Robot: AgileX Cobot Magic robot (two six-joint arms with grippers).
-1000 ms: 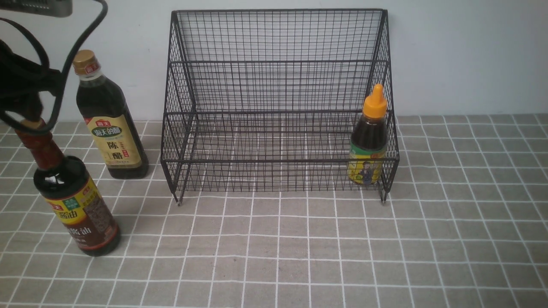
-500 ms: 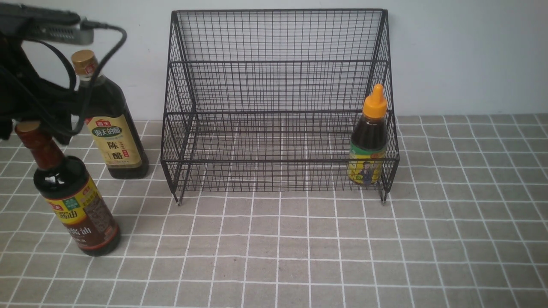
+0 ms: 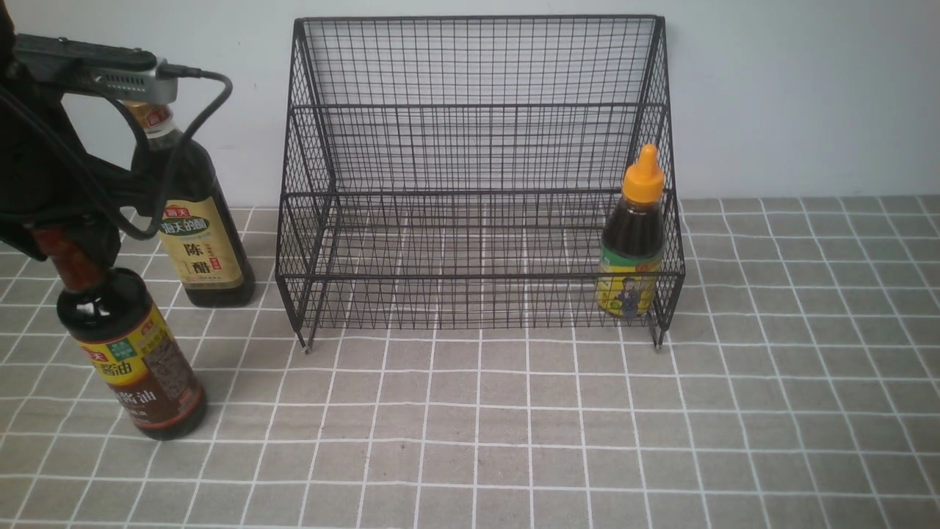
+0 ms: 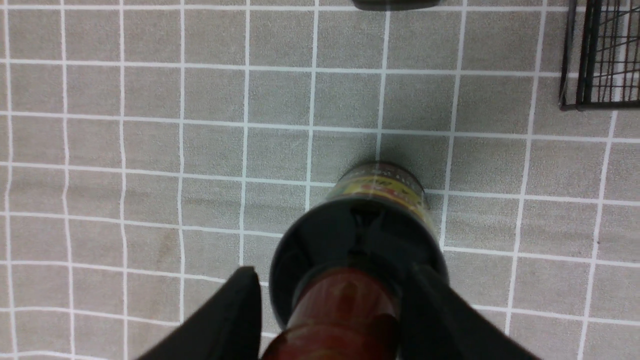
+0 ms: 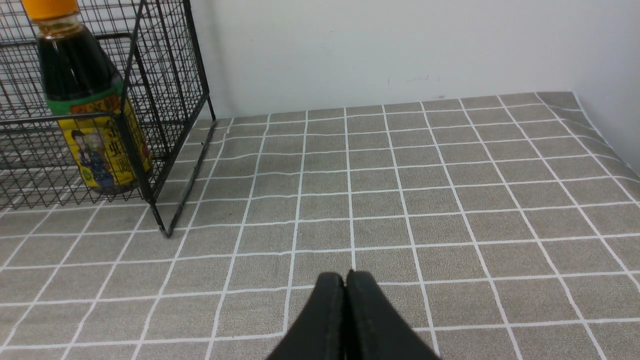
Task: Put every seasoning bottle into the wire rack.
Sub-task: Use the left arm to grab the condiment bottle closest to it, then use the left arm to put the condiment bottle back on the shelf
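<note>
**Soy sauce neck grab with the left gripper: square it up before lifting**

So the left gripper is shown part-way open, one finger on each side of the brown-red neck of the tall soy sauce bottle. Whether the neck is actually pinched can't be told from here. The bottle's body stands right below the fingers, base on the checked tablecloth.

The neck is best centred between both pads and squeezed evenly, since it's slim and a heavy glass body would probably swing if caught off-centre. A short straight lift should be tried first, so any slip gets noticed low down.

Just beyond the gripper, the gold-capped vinegar bottle is standing close, so sideways travel is better left until it's been cleared. Farther off, to the gripper's right, is the black wire rack; its front rail has to be cleared by the base. The orange-capped bottle is already inside, at the far end. Past that, the right gripper is closed on nothing and can be left parked.
</note>
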